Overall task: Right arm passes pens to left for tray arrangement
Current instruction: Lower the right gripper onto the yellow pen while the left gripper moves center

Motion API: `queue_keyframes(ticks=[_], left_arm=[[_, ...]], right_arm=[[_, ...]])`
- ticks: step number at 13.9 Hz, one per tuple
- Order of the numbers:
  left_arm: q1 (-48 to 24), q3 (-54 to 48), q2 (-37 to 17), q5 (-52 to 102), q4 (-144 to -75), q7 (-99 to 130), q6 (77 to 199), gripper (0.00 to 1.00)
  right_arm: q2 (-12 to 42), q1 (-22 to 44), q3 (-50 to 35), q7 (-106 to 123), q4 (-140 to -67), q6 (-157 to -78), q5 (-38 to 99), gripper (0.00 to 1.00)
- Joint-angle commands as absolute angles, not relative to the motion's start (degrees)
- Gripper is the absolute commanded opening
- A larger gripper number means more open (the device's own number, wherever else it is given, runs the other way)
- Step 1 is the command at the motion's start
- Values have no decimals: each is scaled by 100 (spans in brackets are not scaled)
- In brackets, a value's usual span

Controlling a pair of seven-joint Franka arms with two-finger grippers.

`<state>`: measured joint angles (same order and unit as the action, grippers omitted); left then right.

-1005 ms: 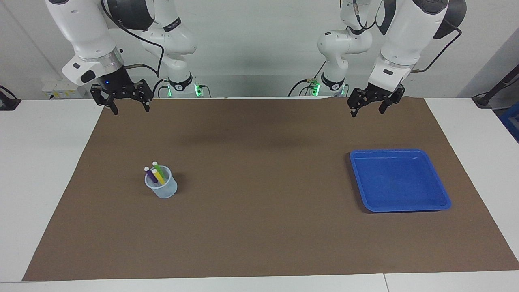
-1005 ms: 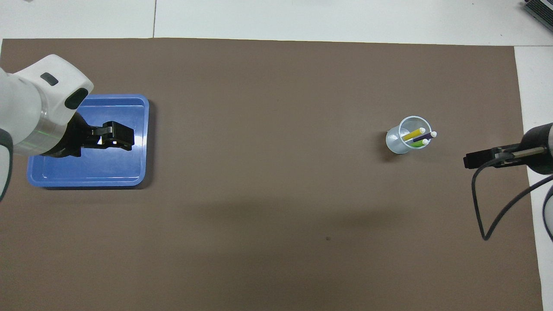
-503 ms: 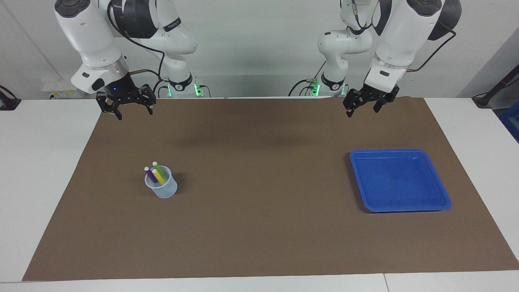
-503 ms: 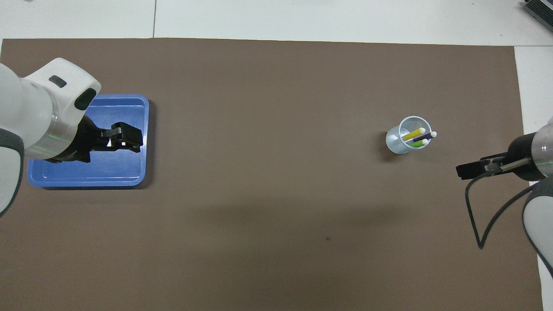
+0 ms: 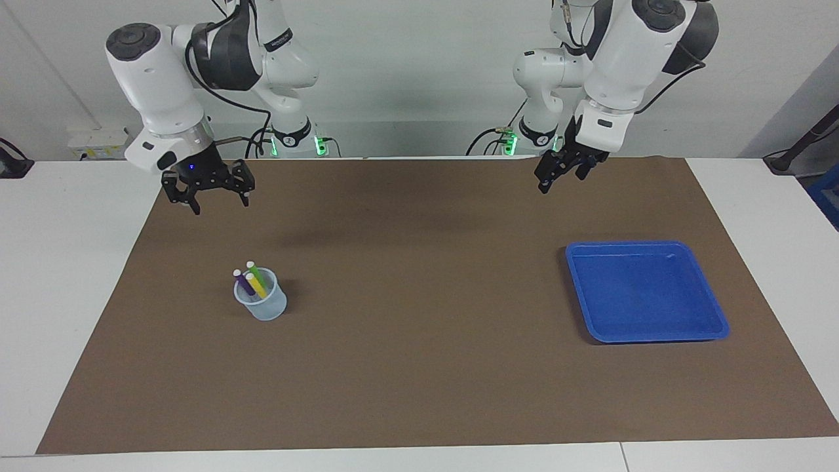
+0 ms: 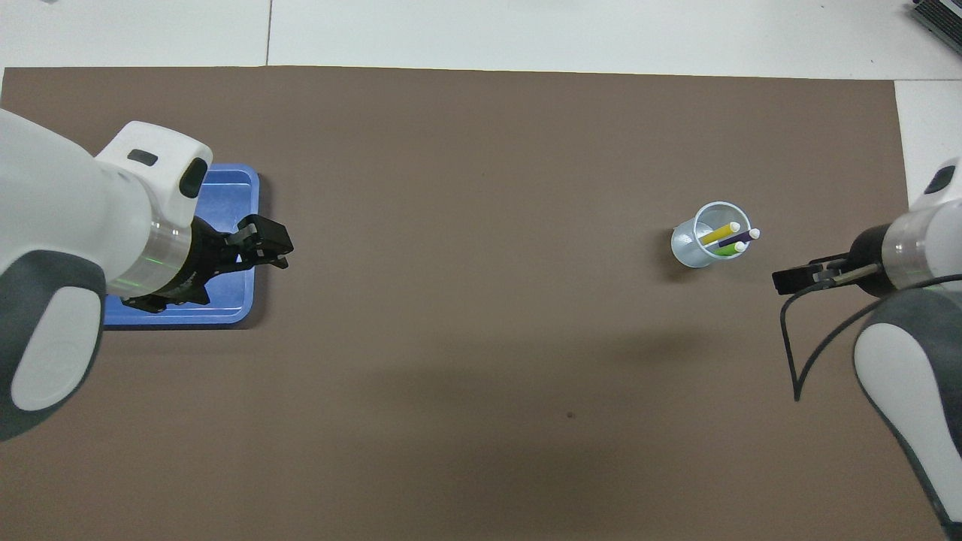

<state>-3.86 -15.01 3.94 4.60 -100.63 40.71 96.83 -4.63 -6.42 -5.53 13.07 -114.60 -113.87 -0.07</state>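
Three slim marker pens (image 5: 250, 279) stand ready in a translucent pale-blue cup (image 5: 262, 303) toward the right arm's edge of the surface. The shallow bright-blue tray (image 5: 645, 292) waits empty toward the left arm's edge. Both hands, right (image 5: 214, 194) and left (image 5: 561, 176), hang released (nothing held) high over the mat.

White table (image 5: 78, 275) covered over most of its top by a brown mat (image 5: 419, 367). On the mat: a translucent pale-blue cup (image 5: 262, 305) toward the right arm's end, standing upright, and a shallow blue tray (image 5: 645, 335) toward the left arm's end, well apart from the cup.
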Motion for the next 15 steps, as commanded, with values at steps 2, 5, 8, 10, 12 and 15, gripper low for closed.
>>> queue_keyframes(ticks=[2,5,8,10,12,15], left_arm=[[-553,-1424,685,527,-10397,4832,9844,100],[-545,-1433,677,597,-10432,5579,10132,100],[-484,-1433,773,1079,-10704,6054,10467,100],[-475,-1433,870,1370,-10924,6344,10669,100],[-544,-1433,993,1713,-11187,6906,10923,100],[-729,-1441,1125,1915,-11434,7145,11021,100]], right_arm=[[421,-650,-598,1415,-11294,-12197,-53,100],[799,-554,-606,1406,-10970,-12217,-18,100],[870,-510,-606,1397,-10636,-11832,-9,100],[949,-510,-606,1397,-10564,-11873,-9,99],[1037,-466,-606,1389,-10547,-11944,-26,91],[1142,-299,-606,1362,-10547,-12085,-18,71]])
